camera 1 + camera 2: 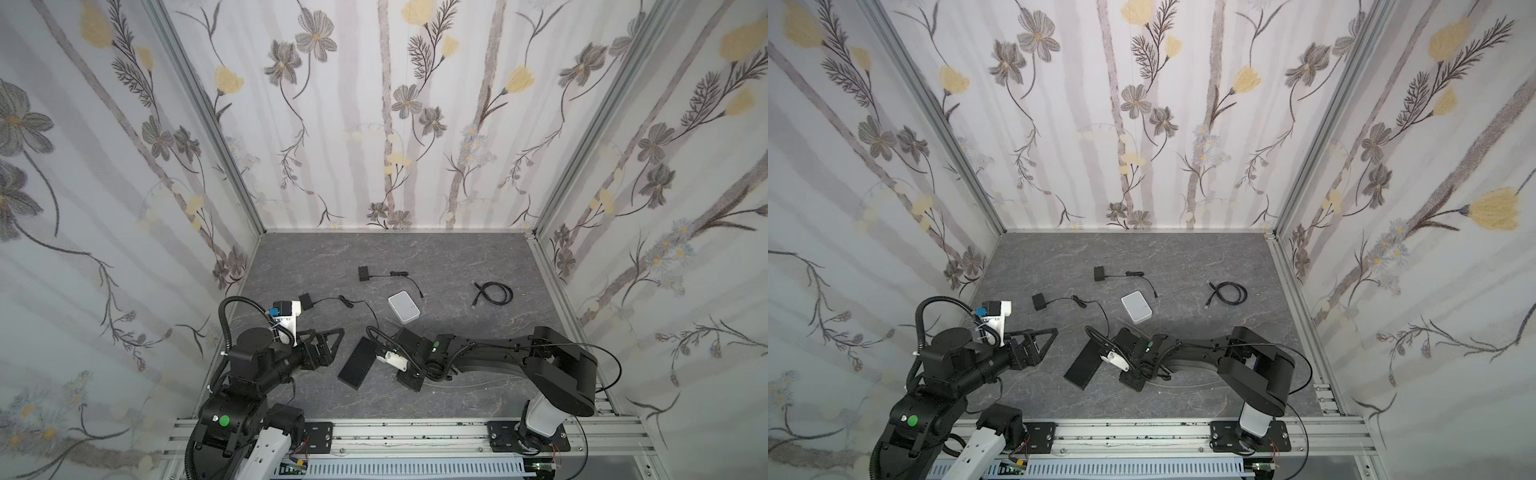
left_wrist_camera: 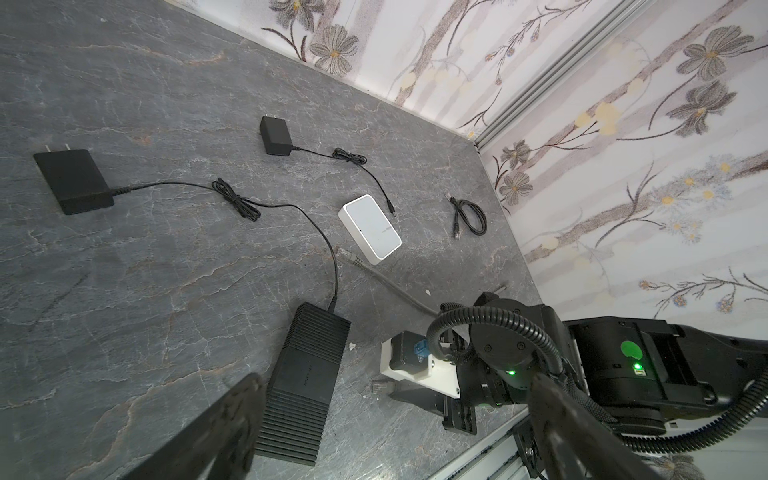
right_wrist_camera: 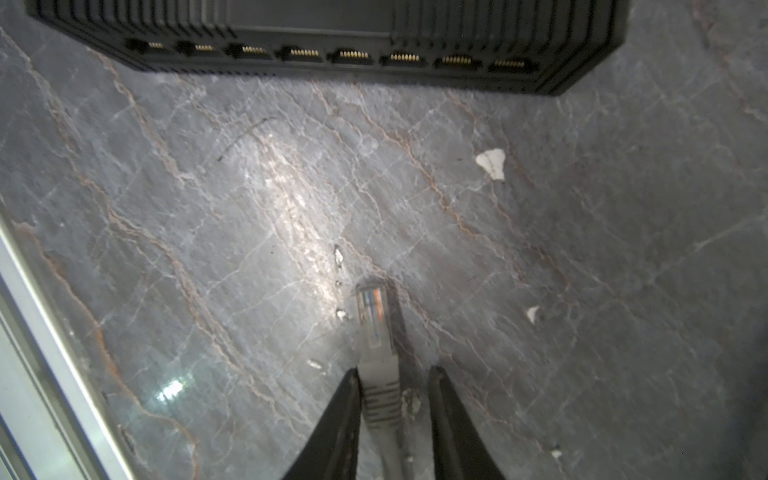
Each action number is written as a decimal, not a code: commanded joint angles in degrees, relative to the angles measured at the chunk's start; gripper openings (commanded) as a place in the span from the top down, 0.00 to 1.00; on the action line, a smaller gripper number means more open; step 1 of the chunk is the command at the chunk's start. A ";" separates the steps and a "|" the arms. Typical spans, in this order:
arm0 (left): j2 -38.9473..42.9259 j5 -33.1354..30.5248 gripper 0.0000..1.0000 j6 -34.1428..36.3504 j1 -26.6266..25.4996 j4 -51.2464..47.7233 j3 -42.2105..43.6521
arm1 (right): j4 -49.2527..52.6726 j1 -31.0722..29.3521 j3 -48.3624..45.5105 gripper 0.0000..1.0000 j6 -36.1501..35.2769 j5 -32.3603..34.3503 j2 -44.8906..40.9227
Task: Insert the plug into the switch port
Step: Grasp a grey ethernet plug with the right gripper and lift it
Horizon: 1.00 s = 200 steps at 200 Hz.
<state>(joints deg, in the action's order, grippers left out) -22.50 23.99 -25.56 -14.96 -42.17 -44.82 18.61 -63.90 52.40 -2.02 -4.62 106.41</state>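
The black switch (image 1: pixel 357 368) (image 1: pixel 1086 365) (image 2: pixel 303 374) lies flat on the grey table, and its row of ports (image 3: pixel 353 54) faces my right gripper. The clear plug (image 3: pixel 372 316) (image 2: pixel 380 386), on a grey cable, points at those ports from well short of them. My right gripper (image 3: pixel 392 372) (image 2: pixel 397 390) stands around the plug's grey boot. One finger touches the boot and a gap shows at the other. In both top views the wrist camera hides the plug. My left gripper (image 1: pixel 332 347) (image 1: pixel 1044 343) hangs wide open and empty, left of the switch.
A white box (image 1: pixel 404 306) sits behind the switch, with the grey cable's far plug (image 2: pixel 347 255) beside it. Two black power adapters (image 1: pixel 365 274) (image 1: pixel 306 301) and a coiled black cable (image 1: pixel 494 293) lie farther back. One adapter's cord runs into the switch's far end. An aluminium rail (image 1: pixel 415 432) borders the front.
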 commanded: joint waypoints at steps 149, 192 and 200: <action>-0.02 -4.96 0.00 1.00 0.23 3.35 1.54 | 5.73 -0.52 -1.58 0.97 0.55 9.50 -24.44; -7.58 -5.66 0.00 -1.63 0.16 1.01 -0.66 | 7.88 -0.57 -2.30 0.96 4.12 9.81 -34.02; -8.54 -7.90 0.00 -5.85 0.19 0.61 -0.57 | 8.23 -0.60 -2.67 0.96 4.95 10.39 -35.02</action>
<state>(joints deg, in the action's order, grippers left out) -28.56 18.24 -25.56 -14.81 -41.71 -44.69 25.91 -64.45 50.33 0.08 3.86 73.76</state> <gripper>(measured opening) 0.997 0.113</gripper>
